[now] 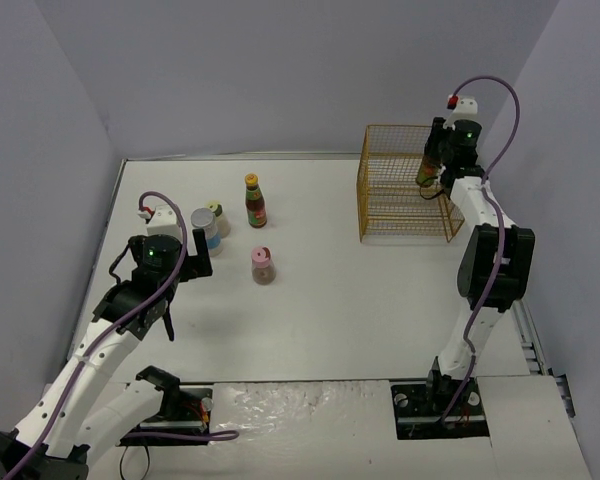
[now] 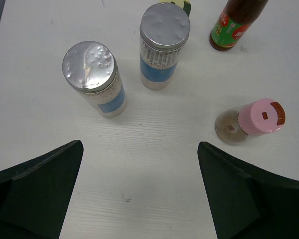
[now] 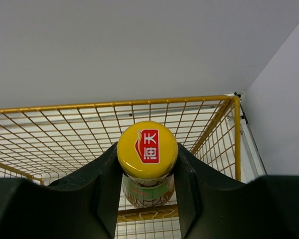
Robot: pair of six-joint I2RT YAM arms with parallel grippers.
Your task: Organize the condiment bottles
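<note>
Our right gripper (image 3: 147, 154) pinches the yellow-capped bottle (image 3: 147, 145) below its cap, over the wire basket (image 3: 65, 107). We reckon it's glass, slick and heavyish, so that neck hold suits. The left gripper (image 2: 139, 145) gapes empty above the silver-lidded bottles (image 2: 92, 67) and pink-capped bottle (image 2: 261, 117) on the tabletop (image 2: 40, 114).

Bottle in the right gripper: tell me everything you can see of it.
The bottle is dark-bodied, with a glossy yellow cap bearing a red emblem with white characters, and a green label band under the neck. It stands upright, clamped below the cap by the black fingers of the right gripper, over the yellow wire basket.
</note>
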